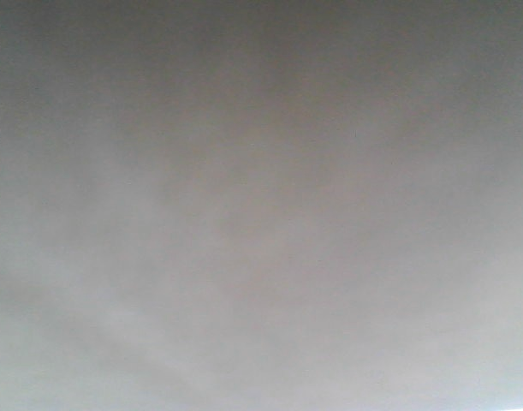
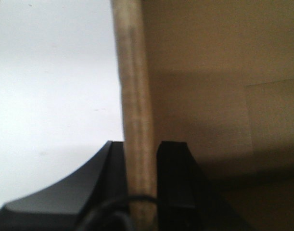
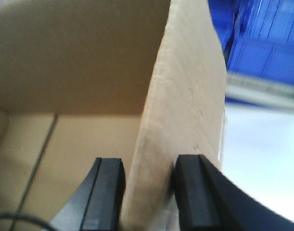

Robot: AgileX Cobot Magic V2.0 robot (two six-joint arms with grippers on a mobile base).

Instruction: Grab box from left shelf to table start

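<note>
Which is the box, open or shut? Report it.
Open. The right wrist view shows inside the box to its floor; left gripper and right gripper each clamp a wall edge.

A wall of the box [image 2: 134,96] fills the gap of the left gripper [image 2: 141,149], another that of the right gripper [image 3: 149,166]. Outside each wall the white table [image 2: 50,96] lies open, with blue bins [image 3: 267,48] beyond on the right side. Blurred grey fills the front view.

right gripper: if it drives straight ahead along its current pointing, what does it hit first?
The box itself: its cardboard wall sits between the right gripper fingers and runs on ahead, so it would probably just slide deeper along that wall. Depth past that is unclear.
</note>
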